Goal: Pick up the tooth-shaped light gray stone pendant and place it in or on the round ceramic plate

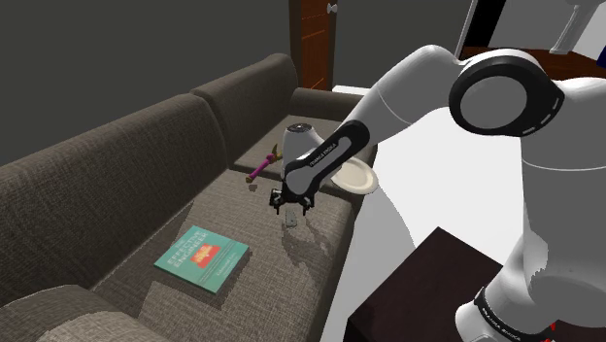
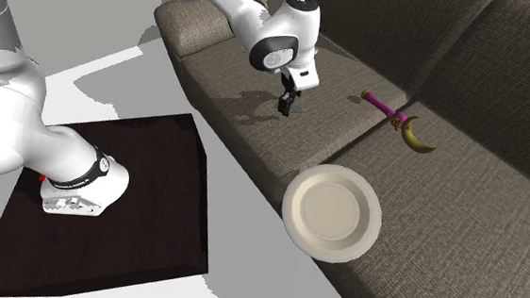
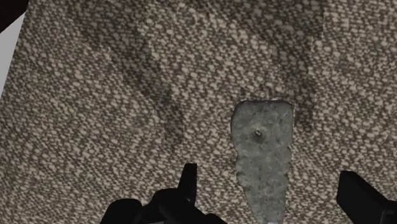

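Tooth-shaped light gray stone pendant (image 3: pixel 262 149) lies flat on the brown woven sofa cushion (image 3: pixel 95 95), between the spread fingers of the all-black two-finger gripper (image 3: pixel 268 173), untouched. Its long axis crosses the line between the fingers, so closing would meet its narrow width. Its surface is mottled and pitted, with a small hole near its wide end. In the shoulder view the round cream plate (image 1: pixel 355 178) sits at two o'clock from the gripper.
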